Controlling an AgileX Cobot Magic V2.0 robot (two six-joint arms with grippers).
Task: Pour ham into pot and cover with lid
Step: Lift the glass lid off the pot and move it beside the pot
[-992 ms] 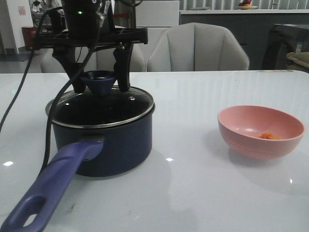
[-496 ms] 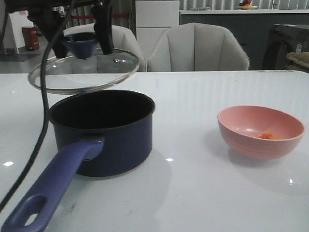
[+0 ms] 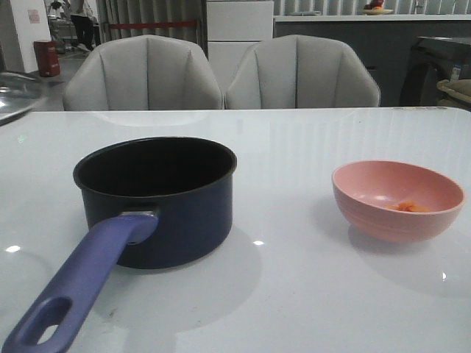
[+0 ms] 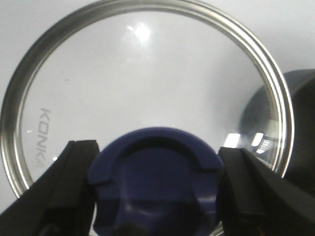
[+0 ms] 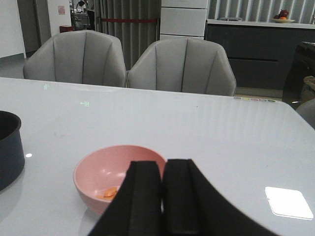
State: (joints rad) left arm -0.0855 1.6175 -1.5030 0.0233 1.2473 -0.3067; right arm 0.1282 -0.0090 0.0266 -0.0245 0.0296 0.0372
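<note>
Front view gives me the pot [image 3: 158,198] uncovered on the white tabletop [image 3: 294,287], left of centre, its black inside bare as far as I can see into it and its long purple-blue handle [image 3: 81,283] running toward the camera and to the left. Well apart on the right sits the pink bowl [image 3: 397,200], upright, with the ham [image 3: 409,207] lying as a few small orange pieces at its bottom. At the far left edge I see only a sliver of the lid [image 3: 18,92], held up above the tabletop and clear of the pot. Two grey chairs [image 3: 221,73] stand behind the tabletop.

On my left wrist camera the left gripper [image 4: 155,189] has its fingers [image 4: 64,189] clamped on either side of the lid's blue knob [image 4: 155,182]. Glass and silver rim fill most of that view, with the white tabletop showing through and the pot's dark wall at one side.

On my right wrist camera the right gripper [image 5: 162,191] has its fingers pressed together, holding nothing, poised above the tabletop just on the near side of the bowl, where the ham shows again.
</note>
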